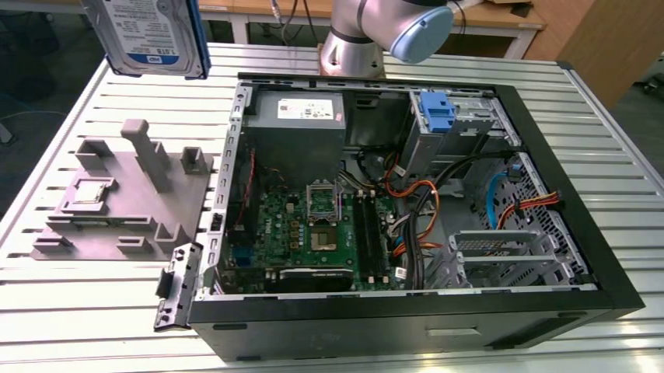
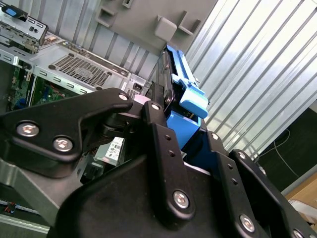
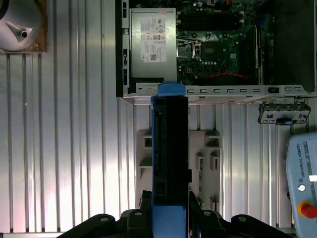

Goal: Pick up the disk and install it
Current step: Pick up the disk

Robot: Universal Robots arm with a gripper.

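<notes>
Firmly within the gripper [image 3: 168, 218], its grip tight, the disk [image 3: 170, 148], above the table [image 3: 74, 148].

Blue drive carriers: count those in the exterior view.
2: one round the disk at the exterior view's upper left, one bare carrier in the computer case's drive bay. Others may be hidden.

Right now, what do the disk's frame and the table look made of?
Disk frame: likely plastic, uniform bright blue with a soft moulded sheen. Table: probably aluminium, silvery slats with bright streaky reflections.
</notes>
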